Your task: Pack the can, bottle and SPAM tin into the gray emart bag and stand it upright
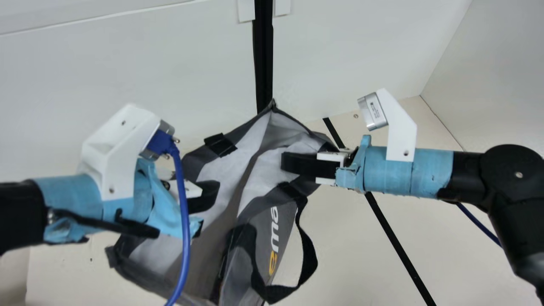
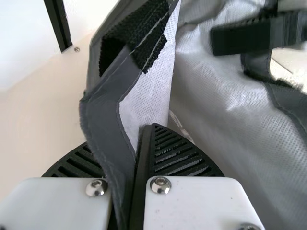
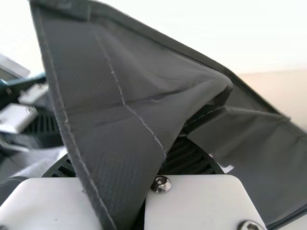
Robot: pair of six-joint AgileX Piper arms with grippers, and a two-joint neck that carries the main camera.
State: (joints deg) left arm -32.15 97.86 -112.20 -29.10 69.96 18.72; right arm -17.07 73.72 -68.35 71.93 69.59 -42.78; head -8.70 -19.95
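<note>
The gray emart bag (image 1: 272, 238) is held up between both arms in the main view, its mouth wide and its pale lining facing the camera. My left gripper (image 1: 206, 199) is at the bag's left rim; in the left wrist view the left gripper (image 2: 144, 143) pinches the dark edge band of the bag (image 2: 108, 124). On the opposite side, my right gripper (image 1: 301, 165) grips the right rim, one finger inside the lining. The right gripper (image 3: 139, 167) in the right wrist view has a fold of the bag (image 3: 120, 105) between its fingers.
A black strap handle (image 1: 309, 255) hangs at the bag's front right. Beneath lies the cream table (image 1: 340, 255), crossed by a black strip (image 1: 395, 242). White walls (image 1: 148, 63) rise behind. A blue cable (image 1: 183, 221) runs down from the left wrist in front of the bag.
</note>
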